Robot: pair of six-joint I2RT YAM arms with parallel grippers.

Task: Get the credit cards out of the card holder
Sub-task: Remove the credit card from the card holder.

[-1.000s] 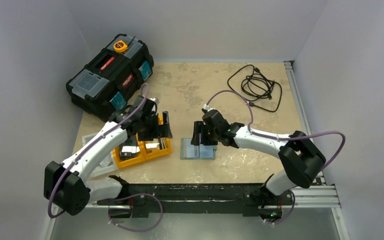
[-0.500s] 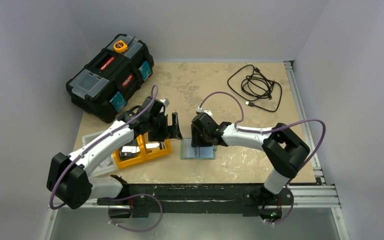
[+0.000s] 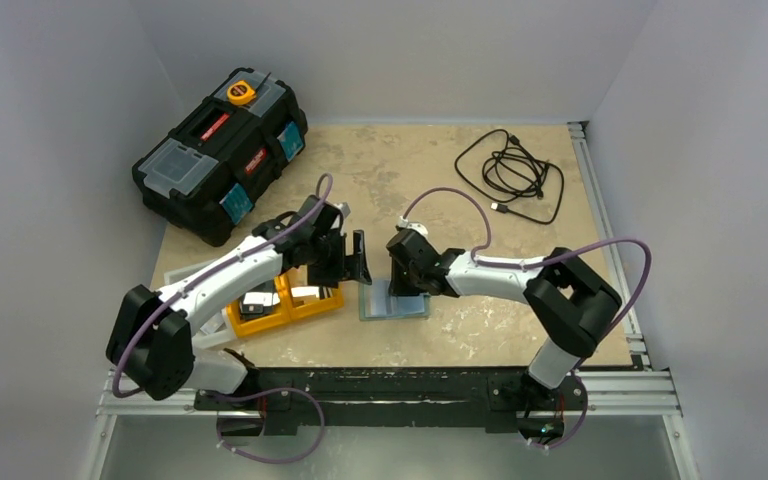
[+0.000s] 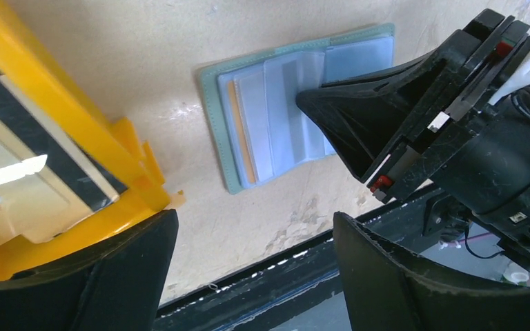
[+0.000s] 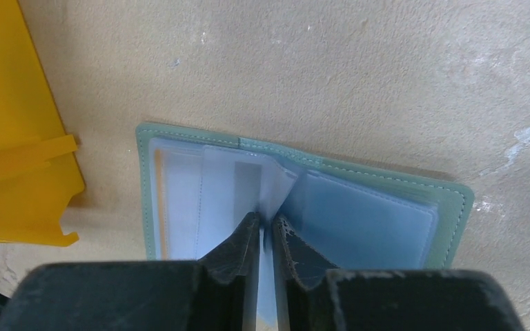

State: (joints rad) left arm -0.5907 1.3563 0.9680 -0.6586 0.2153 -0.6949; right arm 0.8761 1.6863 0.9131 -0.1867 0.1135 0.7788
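The grey-green card holder point(image 3: 407, 306) lies open on the table, its pale blue sleeves up. It also shows in the right wrist view point(image 5: 359, 214) and the left wrist view point(image 4: 248, 124). My right gripper point(image 3: 400, 284) stands over its middle, and in its own view the gripper point(image 5: 268, 224) is shut on one upright pale blue sleeve point(image 5: 279, 186). A greyish card point(image 5: 246, 189) shows through the sleeve left of it. My left gripper point(image 3: 356, 262) is open and empty, just left of the holder, in its own view point(image 4: 254, 217) above bare table. Two whitish cards point(image 3: 257, 300) lie in the orange tray point(image 3: 312, 307).
The orange tray point(image 4: 121, 172) sits close to the holder's left edge, on a white board point(image 3: 182, 280). A black toolbox point(image 3: 222, 152) stands at the back left. A coiled black cable point(image 3: 513, 175) lies at the back right. The black rail point(image 3: 400, 385) runs along the near edge.
My left gripper has moved right, from over the orange tray to beside the holder. My right gripper has come down a little over the holder's middle.
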